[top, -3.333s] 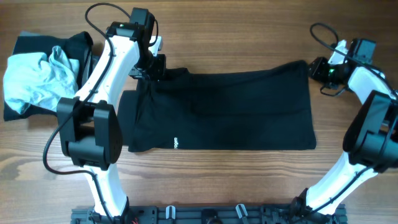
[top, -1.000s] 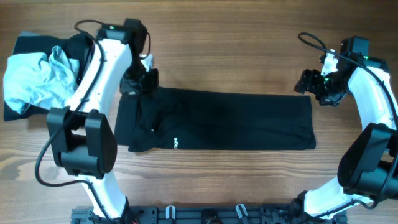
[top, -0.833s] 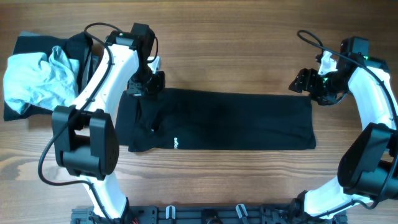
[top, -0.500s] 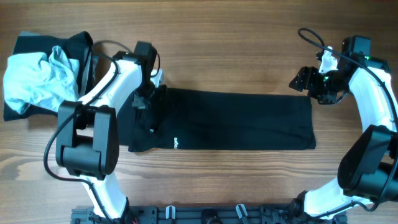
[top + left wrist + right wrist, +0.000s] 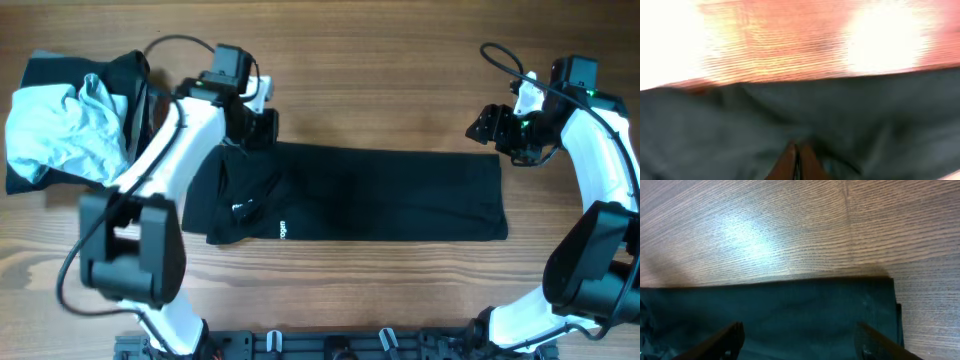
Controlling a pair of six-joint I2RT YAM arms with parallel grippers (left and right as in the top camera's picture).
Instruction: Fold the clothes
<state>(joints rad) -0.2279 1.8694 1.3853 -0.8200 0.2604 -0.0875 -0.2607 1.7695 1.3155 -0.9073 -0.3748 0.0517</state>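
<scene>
The black T-shirt (image 5: pixel 370 195) lies flat across the table as a long folded band, with tiny white print (image 5: pixel 283 229) near its front edge. My left gripper (image 5: pixel 262 128) is at the shirt's far left edge. In the blurred left wrist view its fingers (image 5: pixel 797 160) are pressed together over the black fabric (image 5: pixel 880 115), and I cannot tell whether any cloth is pinched. My right gripper (image 5: pixel 485 126) hovers open just beyond the shirt's far right corner. In the right wrist view its spread fingers (image 5: pixel 800 345) frame the shirt (image 5: pixel 790 310).
A pile of other clothes, pale blue-grey cloth (image 5: pixel 60 120) on black fabric, lies at the far left. Bare wooden table (image 5: pixel 370 80) runs behind the shirt. A black rail (image 5: pixel 330 345) runs along the front edge.
The shirt's far half has been folded forward into a narrower band. My left gripper has moved slightly right and toward the front at the far left edge. The right gripper has risen, moved sideways and opened wider.
</scene>
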